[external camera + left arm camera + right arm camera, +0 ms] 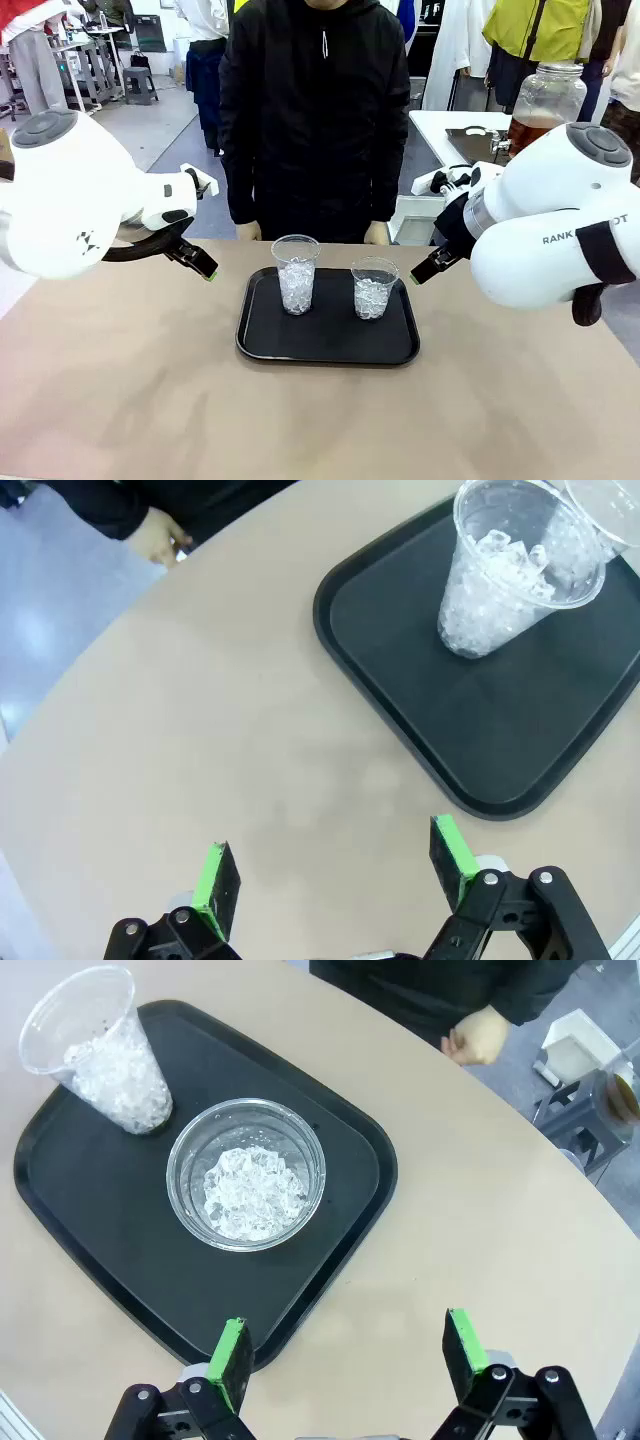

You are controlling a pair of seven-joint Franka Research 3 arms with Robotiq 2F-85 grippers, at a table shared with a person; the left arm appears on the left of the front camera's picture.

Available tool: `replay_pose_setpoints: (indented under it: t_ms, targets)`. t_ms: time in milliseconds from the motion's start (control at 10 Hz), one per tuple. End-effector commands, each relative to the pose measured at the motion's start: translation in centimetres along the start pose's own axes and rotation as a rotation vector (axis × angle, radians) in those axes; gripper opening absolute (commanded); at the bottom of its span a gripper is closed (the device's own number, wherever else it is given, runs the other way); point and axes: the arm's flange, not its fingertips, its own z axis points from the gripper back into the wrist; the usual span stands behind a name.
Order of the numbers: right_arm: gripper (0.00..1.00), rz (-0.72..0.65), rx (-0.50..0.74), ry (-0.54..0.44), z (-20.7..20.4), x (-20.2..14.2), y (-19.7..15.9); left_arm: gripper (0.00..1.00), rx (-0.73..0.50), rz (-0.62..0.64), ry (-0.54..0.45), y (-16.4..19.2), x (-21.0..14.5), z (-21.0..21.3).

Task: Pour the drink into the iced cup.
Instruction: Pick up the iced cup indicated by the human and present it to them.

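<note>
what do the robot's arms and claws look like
Both arms are glossy white rounded shells with grey round caps. The left arm has a small dark logo and a black cable beneath; the right arm has dark lettering and a black band. The left claw and right claw are black, each with two green-padded fingers.

A black rectangular plastic tray [328, 345] lies mid-table, carrying a taller clear plastic cup of ice [296, 273] and a shorter clear cup of ice [374, 288] (side by side, not touching). The left gripper [203, 266] and right gripper [424, 271] hang on either side of it. Farther back, a round clear glass jar [548, 92] holds the amber-brown drink [528, 134].
</note>
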Motion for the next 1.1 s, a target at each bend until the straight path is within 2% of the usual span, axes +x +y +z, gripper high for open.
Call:
replay_pose_setpoints:
  t_ms: [0, 1000]
  targets:
    - [1.00, -0.004, -0.004, -0.007, 0.10, 0.09, -0.13, 1.00, 0.004, -0.004, -0.008, 0.02, 0.04, 0.00]
    - [1.00, 0.000, 0.000, 0.000, 0.00, 0.00, 0.00, 1.00, 0.000, 0.000, 0.000, 0.00, 0.00, 0.00]
